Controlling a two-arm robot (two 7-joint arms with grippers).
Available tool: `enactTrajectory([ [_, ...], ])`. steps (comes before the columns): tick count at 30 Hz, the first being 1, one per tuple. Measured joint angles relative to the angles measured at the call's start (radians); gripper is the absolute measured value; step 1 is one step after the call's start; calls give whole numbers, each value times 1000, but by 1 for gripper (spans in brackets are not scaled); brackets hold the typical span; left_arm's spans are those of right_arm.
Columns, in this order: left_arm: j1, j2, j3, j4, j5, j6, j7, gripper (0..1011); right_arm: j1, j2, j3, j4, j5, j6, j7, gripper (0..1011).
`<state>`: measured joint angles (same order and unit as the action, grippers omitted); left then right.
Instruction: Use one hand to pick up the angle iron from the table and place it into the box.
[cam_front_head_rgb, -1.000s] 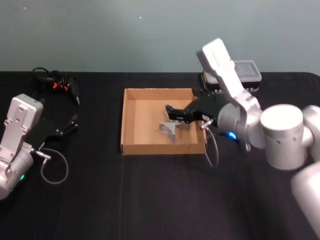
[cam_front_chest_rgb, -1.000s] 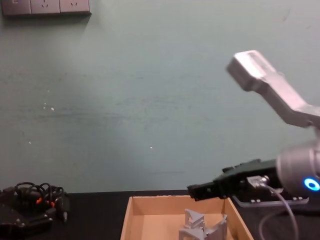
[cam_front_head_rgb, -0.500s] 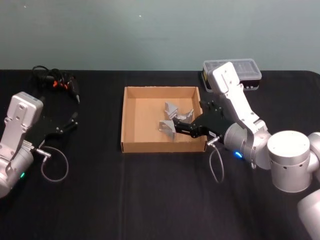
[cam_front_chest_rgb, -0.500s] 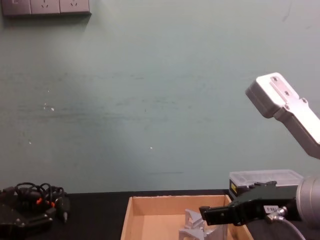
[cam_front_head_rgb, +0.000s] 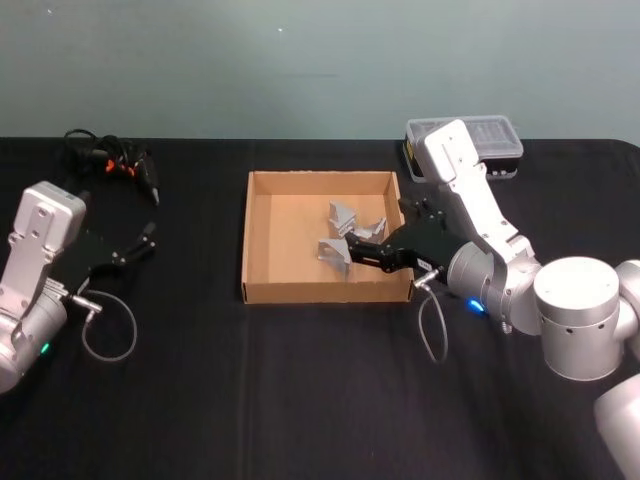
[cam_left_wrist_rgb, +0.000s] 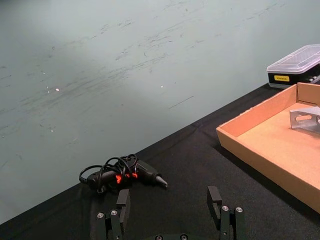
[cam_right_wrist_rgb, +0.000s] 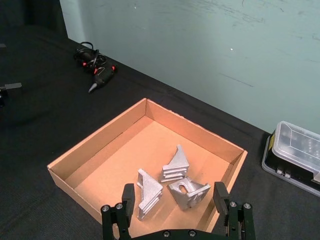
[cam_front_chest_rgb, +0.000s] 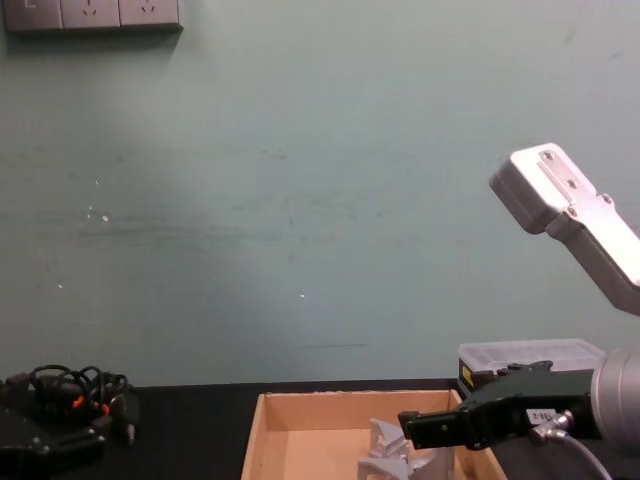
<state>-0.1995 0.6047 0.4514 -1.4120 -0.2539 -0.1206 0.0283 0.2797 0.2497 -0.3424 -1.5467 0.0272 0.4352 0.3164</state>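
Observation:
The tan cardboard box (cam_front_head_rgb: 262, 240) sits mid-table, with three silver angle irons (cam_front_head_rgb: 341, 216) lying loose on its floor. The right wrist view shows them as separate pieces (cam_right_wrist_rgb: 176, 163), (cam_right_wrist_rgb: 148, 193), (cam_right_wrist_rgb: 189, 193). My right gripper (cam_front_head_rgb: 353, 250) hovers over the box's front right part, just above the irons. Its fingers (cam_right_wrist_rgb: 127, 198) are spread open and grip nothing. From the chest it shows low at the right (cam_front_chest_rgb: 412, 431), over the box wall (cam_front_chest_rgb: 330, 405). My left gripper (cam_front_head_rgb: 143, 246) rests open at the table's left, fingers (cam_left_wrist_rgb: 122, 202) apart.
A clear-lidded plastic case (cam_front_head_rgb: 480, 143) stands behind the box at the right. A glue gun with tangled cable (cam_front_head_rgb: 118, 168) lies at the back left. The black table (cam_front_head_rgb: 300, 380) is bare in front of the box.
My right gripper has drawn back from over the box's middle toward its front right and sunk lower. In the last half second it has barely moved. The left arm stays put.

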Motion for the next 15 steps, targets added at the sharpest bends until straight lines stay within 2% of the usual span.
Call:
enactTrajectory([
  [15, 0, 0, 0, 0, 0, 0, 0, 1011, 2, 0, 0, 0, 1, 3, 3, 1002],
])
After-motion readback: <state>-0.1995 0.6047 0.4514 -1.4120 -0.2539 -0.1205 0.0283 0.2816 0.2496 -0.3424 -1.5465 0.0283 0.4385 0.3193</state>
